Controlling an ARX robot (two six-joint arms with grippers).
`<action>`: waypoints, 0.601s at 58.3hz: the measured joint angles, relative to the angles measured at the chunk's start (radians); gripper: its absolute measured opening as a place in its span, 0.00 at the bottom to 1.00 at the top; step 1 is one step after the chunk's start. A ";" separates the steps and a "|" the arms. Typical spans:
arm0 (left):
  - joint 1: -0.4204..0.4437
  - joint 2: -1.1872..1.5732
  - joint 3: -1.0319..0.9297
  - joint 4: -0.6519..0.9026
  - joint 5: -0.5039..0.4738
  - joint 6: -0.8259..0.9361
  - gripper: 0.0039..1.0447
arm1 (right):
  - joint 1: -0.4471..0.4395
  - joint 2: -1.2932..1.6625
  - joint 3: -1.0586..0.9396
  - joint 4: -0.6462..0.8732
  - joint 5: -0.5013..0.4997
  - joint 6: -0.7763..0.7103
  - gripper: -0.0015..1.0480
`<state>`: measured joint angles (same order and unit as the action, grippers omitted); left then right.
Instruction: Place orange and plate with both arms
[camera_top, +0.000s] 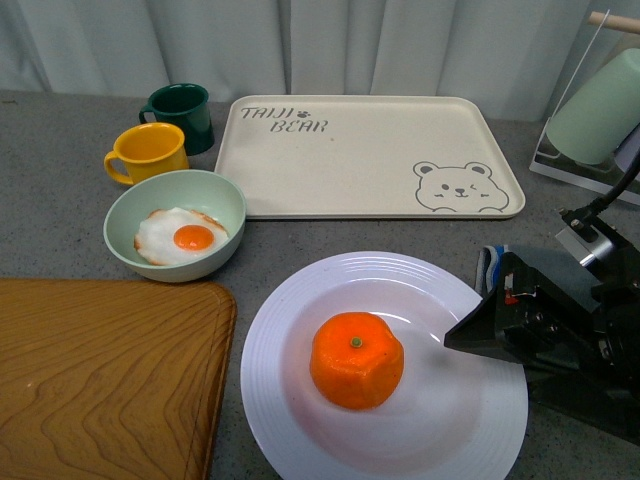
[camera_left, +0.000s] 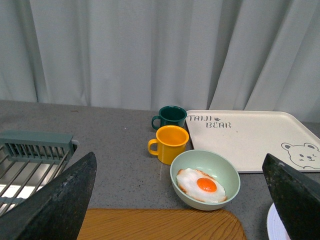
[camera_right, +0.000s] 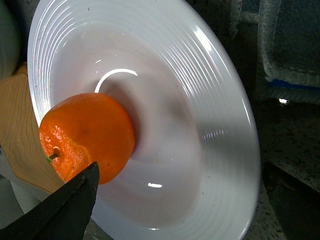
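While orange (camera_top: 356, 360) sits mid plate (camera_top: 268, 345), right end effector (camera_right: 180, 170) wide at rim, left end effector (camera_left: 179, 160) wide

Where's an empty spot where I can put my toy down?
The bear tray is all bare, and so is the wooden board. A grey strip of table runs between tray and plate. It's crowded where the green mug, yellow mug and bowl huddle, and the orange fills the plate's middle.
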<state>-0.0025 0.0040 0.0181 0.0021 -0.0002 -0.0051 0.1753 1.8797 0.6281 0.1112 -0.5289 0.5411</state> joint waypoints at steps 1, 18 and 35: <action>0.000 0.000 0.000 0.000 0.000 0.000 0.94 | 0.002 0.010 0.003 0.008 -0.005 0.007 0.91; 0.000 0.000 0.000 0.000 0.000 0.000 0.94 | 0.025 0.132 0.072 0.041 -0.017 0.089 0.75; 0.000 0.000 0.000 0.000 0.000 0.000 0.94 | 0.019 0.164 0.120 -0.063 0.018 0.103 0.30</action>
<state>-0.0025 0.0040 0.0181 0.0021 -0.0002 -0.0051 0.1940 2.0434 0.7479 0.0486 -0.5106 0.6445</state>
